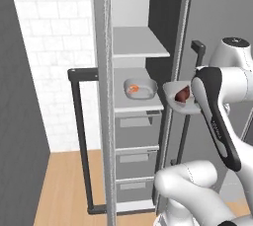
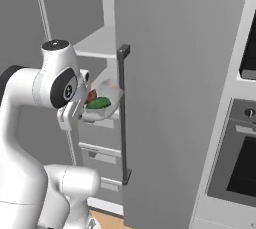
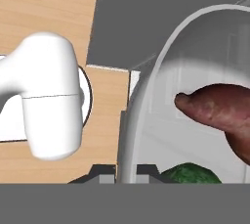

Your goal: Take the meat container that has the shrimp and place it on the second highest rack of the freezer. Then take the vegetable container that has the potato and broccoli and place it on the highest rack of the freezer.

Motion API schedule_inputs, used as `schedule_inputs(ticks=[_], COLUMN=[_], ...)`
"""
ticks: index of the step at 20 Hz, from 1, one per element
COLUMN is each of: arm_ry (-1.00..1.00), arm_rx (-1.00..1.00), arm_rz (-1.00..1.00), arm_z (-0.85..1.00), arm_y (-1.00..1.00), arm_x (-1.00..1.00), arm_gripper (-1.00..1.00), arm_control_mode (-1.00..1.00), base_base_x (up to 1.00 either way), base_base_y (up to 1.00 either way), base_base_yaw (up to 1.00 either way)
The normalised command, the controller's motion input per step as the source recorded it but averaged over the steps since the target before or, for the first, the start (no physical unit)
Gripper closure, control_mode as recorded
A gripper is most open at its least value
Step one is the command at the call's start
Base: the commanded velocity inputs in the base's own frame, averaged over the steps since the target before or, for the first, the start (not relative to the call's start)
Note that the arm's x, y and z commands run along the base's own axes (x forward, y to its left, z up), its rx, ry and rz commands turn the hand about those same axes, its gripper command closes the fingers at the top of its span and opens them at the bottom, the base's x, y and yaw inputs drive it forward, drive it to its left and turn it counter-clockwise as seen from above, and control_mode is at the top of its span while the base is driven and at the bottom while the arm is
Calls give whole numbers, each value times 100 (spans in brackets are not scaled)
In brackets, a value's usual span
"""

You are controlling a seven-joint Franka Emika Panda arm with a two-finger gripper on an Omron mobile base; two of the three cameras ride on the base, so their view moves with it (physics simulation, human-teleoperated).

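Observation:
My gripper is shut on the rim of the clear vegetable container, which holds the reddish-brown potato and the green broccoli. I hold this container in the air just outside the open freezer, about level with the second highest rack. On that rack sits the meat container with the orange shrimp in it. Above it, the highest rack is bare. In the right base view the vegetable container hangs beside the dark bar handle.
Grey drawers stack below the second highest rack. The open freezer door with its dark handle stands to the left, against a white brick wall. An oven is at the right. Wood floor lies below.

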Motion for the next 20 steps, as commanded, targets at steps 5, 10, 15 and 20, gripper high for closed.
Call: schedule_inputs(ticks=[5,10,15,20], arm_ry=[0,0,0,0], arm_rx=[0,0,0,0], arm_rz=[0,0,0,0], arm_z=[0,0,0,0], arm_y=[0,0,0,0], arm_x=[0,0,0,0], arm_gripper=[100,100,100,100], arm_control_mode=[100,100,100,100], base_base_x=[50,6,0,1], base_base_y=[-19,29,64,44], base_base_yaw=[0,0,0,0])
